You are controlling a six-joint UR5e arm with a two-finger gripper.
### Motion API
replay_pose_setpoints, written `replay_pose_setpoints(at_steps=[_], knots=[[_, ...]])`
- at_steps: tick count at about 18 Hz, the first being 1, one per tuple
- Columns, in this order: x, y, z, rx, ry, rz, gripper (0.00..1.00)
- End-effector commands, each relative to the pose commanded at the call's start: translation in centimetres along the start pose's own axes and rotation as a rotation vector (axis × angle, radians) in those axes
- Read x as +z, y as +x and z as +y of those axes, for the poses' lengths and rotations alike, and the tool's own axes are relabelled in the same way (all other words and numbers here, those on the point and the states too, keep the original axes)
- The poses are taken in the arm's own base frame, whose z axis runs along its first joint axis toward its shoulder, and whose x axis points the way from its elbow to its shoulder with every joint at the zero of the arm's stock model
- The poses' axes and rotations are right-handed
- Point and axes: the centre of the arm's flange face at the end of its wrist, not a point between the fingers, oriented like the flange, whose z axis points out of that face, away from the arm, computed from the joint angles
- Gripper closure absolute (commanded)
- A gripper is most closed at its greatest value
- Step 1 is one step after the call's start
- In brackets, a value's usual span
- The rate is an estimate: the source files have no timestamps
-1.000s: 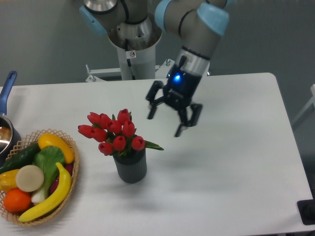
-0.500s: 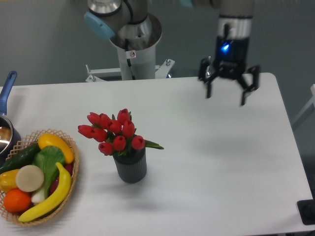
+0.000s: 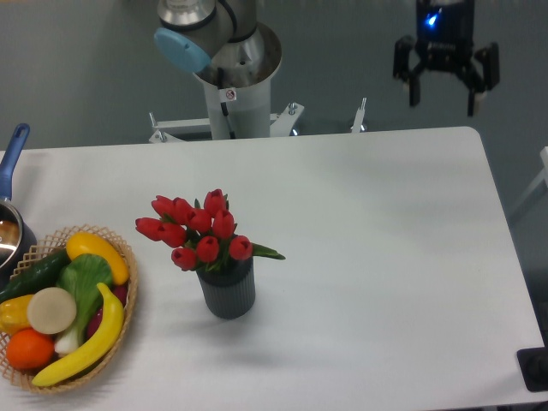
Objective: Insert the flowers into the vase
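The flowers (image 3: 199, 229), a tight bunch of red tulips with green leaves, stand in the vase (image 3: 228, 292), a small dark grey ribbed cylinder left of the table's middle. The blooms spread wider than the vase mouth and lean to the left. My gripper (image 3: 443, 94) hangs high at the upper right, above the table's far edge and far from the vase. Its fingers are spread, pointing down, and nothing is between them.
A woven basket (image 3: 125, 302) with fruit and vegetables sits at the front left corner. A blue-handled pot (image 3: 12, 171) pokes in at the left edge. The arm's base column (image 3: 231, 94) rises behind the table's far edge. A dark object (image 3: 535, 368) lies at the front right corner.
The gripper has risen and swung right, from just right of the flowers to high over the table's far right edge. It stays open. The flowers and vase have not moved.
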Motion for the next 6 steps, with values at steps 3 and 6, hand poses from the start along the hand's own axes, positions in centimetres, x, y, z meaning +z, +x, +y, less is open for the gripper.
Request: replay_pose_setpoints(at_steps=[3,6], knots=[[-1.0,1.2,3.3,0.072,0.003,0.049,0.0],[-1.2,1.7,4.5,0.109,0.005,0.061,0.0]])
